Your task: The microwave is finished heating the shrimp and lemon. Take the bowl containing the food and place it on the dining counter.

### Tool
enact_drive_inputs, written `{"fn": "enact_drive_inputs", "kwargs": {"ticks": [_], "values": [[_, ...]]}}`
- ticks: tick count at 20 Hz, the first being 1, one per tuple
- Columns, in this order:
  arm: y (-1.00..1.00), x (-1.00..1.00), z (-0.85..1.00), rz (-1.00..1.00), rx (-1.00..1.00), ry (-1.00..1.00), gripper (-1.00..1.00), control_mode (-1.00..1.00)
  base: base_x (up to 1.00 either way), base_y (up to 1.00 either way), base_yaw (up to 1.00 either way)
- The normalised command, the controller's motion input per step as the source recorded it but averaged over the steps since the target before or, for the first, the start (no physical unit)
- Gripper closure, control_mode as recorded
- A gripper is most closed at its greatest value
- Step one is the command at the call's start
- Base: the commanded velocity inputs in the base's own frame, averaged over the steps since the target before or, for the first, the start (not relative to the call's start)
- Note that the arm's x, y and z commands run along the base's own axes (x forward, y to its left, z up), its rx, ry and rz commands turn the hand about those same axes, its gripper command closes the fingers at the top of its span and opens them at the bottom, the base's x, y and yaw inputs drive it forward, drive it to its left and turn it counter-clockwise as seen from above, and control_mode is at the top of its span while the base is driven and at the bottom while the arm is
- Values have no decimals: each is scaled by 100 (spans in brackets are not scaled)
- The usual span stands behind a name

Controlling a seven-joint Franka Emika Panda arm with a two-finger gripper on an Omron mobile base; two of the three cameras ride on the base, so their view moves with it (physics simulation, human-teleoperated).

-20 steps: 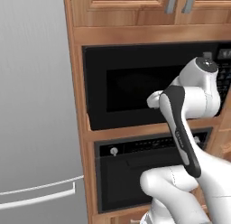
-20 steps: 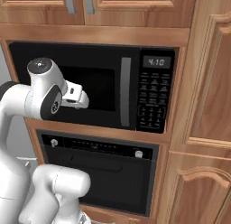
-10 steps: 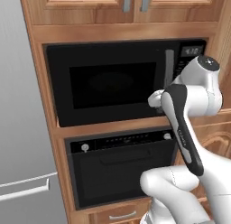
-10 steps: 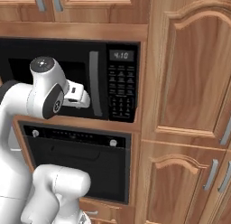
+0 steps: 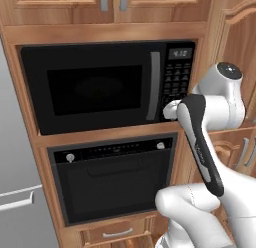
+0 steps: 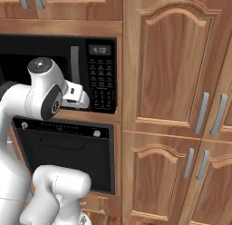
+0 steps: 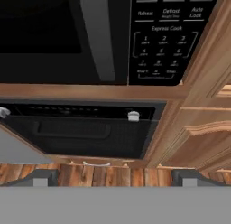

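Microwave: we see the microwave (image 5: 107,84) built into the wooden cabinetry, door shut, glass dark; we cannot make out the bowl or food behind it.
Handle: the upright silver handle (image 5: 154,86) runs down the right side of the door, just left of the keypad (image 5: 179,84).
Gripper: in the hand view our gripper (image 7: 115,177) has its two dark tips spread wide at 7 and 5 o'clock, with nothing between them. In the left base view the hand sits in front of the microwave's lower right corner, below the keypad.
Around: a black oven (image 5: 115,179) with two knobs and a horizontal handle sits directly under the microwave; a drawer (image 5: 117,233) lies below the oven. A grey fridge (image 5: 17,202) stands at 8 o'clock in the left base view. Tall wooden cabinet doors (image 6: 174,65) fill the wall at 3 o'clock of the microwave in the right base view.
In the way: the closed door stands between gripper and the inside of the microwave.
Writing: the display (image 6: 100,50) reads 4:10; on the keypad we read "Express Cook", "Reheat", "Defrost", "Auto Cook" and digits 1 to 9.
Change: since half a second ago the whole scene has slid left in the right base view and in the left base view, so our cameras moved; the cabinet doors now take up more of the right base view.
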Motion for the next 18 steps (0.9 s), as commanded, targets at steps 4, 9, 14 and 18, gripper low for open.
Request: {"fn": "enact_drive_inputs", "kwargs": {"ticks": [4,9,14,18], "values": [[0,0,0,0,0,0,-100,100,-6,-43,0],[0,0,0,0,0,0,-100,-100,0,0,0],[0,9,0,0,0,0,-100,-100,0,0,0],[0,41,8,-4,0,-6,-100,-100,0,0,0]]}}
